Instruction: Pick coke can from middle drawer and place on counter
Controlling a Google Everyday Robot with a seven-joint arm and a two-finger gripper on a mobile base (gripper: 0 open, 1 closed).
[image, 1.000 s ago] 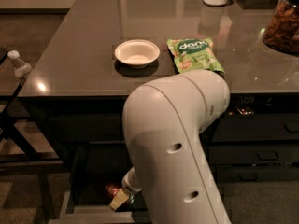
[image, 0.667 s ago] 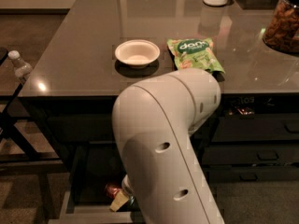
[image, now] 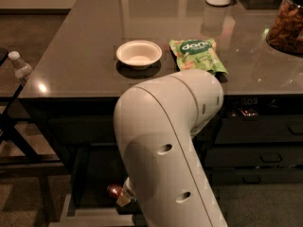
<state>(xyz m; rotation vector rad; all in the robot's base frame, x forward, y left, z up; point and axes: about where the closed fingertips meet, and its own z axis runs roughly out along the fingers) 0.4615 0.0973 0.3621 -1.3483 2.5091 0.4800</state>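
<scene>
The bulky white robot arm [image: 165, 141] has swung toward the left of the frame, and its rounded elbow sits slightly higher. The gripper [image: 124, 198] at lower left, inside the wide dark-grey middle drawer [image: 92, 186], has edged marginally rightward.

Arm [image: 165, 141]: bulky, smooth off-white shell, rounded elbow joint, faint seam line along casing. Small dark oval holes dot its side. Gripper [image: 124, 198]: pale yellowish tip, mostly hidden behind arm, low inside middle drawer [image: 90, 217].
</scene>
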